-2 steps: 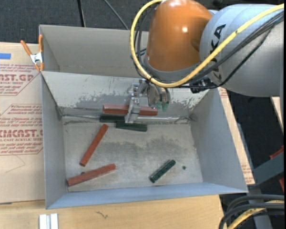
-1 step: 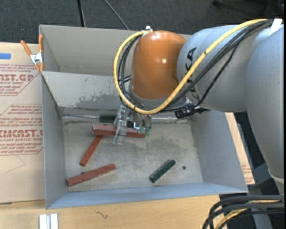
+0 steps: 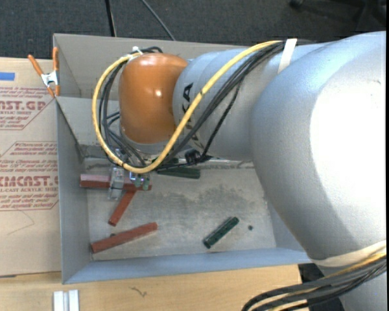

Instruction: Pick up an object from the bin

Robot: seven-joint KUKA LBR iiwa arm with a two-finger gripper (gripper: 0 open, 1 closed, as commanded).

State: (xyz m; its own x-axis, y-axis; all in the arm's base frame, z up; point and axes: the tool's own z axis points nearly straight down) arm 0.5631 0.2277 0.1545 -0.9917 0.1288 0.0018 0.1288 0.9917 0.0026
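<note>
Reddish-brown stick [image 3: 121, 210], slanted at left-centre of the grey bin [image 3: 194, 203], has its upper end under the hand [image 3: 126, 183], which sits low, probably placed for a grasp. Whether the hand is apart or together cannot be told. A green bar [image 3: 220, 232] lies at lower right.

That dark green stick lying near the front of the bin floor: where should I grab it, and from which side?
Take the dark green stick at mid-length, closing across its narrow width, coming straight down from above. It lies flat and slanted on bare floor, apart from the bin's front wall and the reddish bar, so both long sides look free.
</note>
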